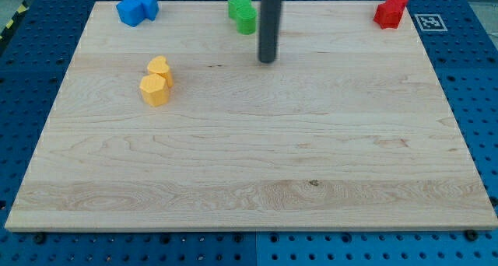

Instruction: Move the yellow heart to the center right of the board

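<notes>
A blue perforated desk fills the edges of the view, and on it lies a pale wooden board with visible grain, taking up nearly everything.

Over on the view's left, upper half of the board, there's the yellow block pair: the yellow heart above and a yellow hexagon below, stacked along a line that runs from the view's top down toward the bottom, tilted slightly so the lower block sits a touch to the left. Which end is the point of the heart I cannot tell.

Now the arm: a straight dark rod comes down from the view's top edge, near upright, and my tip sits on the board in the upper middle. There is no gripper on this rig, so nothing to call apart or together. The tip is well to the right of the yellow heart, apart from it, and just beside the green block, below and to its right, not touching.

Along the top edge, a blue block of uncertain shape at the left, a red block at the right.

Off the board's top right corner, a black-and-white square marker tag on the desk; no readable writing.
</notes>
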Controlling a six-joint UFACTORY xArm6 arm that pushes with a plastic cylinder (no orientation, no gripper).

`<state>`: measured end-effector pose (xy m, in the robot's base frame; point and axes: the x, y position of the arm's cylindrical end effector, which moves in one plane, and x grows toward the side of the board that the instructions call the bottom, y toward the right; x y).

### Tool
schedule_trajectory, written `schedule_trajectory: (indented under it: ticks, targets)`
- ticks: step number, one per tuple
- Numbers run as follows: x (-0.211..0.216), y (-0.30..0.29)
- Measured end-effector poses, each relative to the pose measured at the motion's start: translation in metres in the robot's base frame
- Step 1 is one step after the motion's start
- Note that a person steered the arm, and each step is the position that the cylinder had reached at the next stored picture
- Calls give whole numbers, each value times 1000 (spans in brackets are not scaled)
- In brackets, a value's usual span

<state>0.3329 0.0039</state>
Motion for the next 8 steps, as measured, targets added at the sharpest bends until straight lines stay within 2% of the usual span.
schedule_trajectory:
  ticks: [1,2,3,4,5,7,8]
  targets:
    - [-20,-74]
    - [-20,-148]
    - [-1,-189]
    - [25,-167]
    - [31,-150]
    - [88,-138]
    - [95,-106]
